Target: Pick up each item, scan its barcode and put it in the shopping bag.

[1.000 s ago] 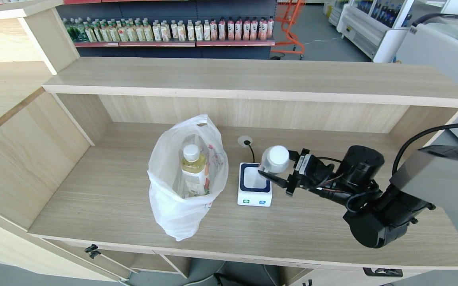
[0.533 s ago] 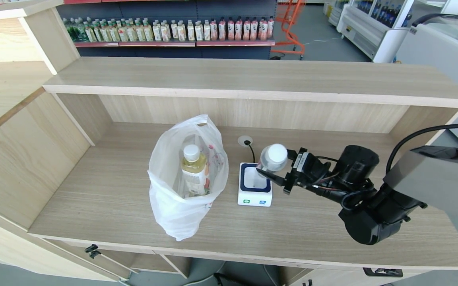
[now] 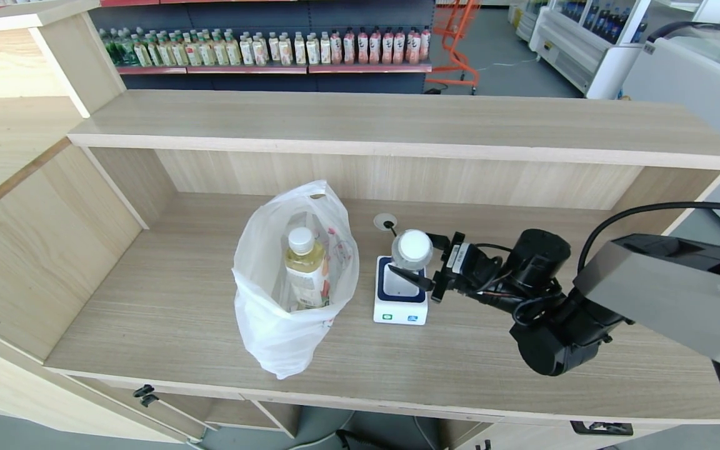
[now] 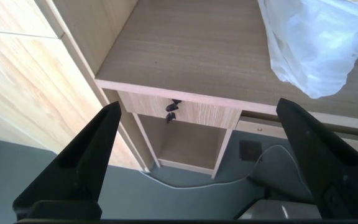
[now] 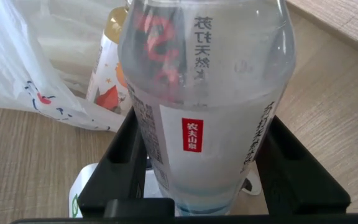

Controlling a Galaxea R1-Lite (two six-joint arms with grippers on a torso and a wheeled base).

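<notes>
Here the right gripper (image 3: pixel 419 261) pinches a clear bottle (image 3: pixel 412 250) at its sides, holding it upright over the scanner (image 3: pixel 400 307) on the table (image 3: pixel 179 312). Just beside the scanner stands the bag (image 3: pixel 272 331), a tea bottle (image 3: pixel 305 275) inside. The left gripper (image 4: pixel 191 165) hangs spread by the table's front edge.

The clear bottle (image 5: pixel 207 106) covers only the upper part of the scanner (image 3: pixel 400 310) below it

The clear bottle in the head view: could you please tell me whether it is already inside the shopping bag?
No, the clear bottle is held above the scanner, beside the shopping bag and apart from it.
</notes>
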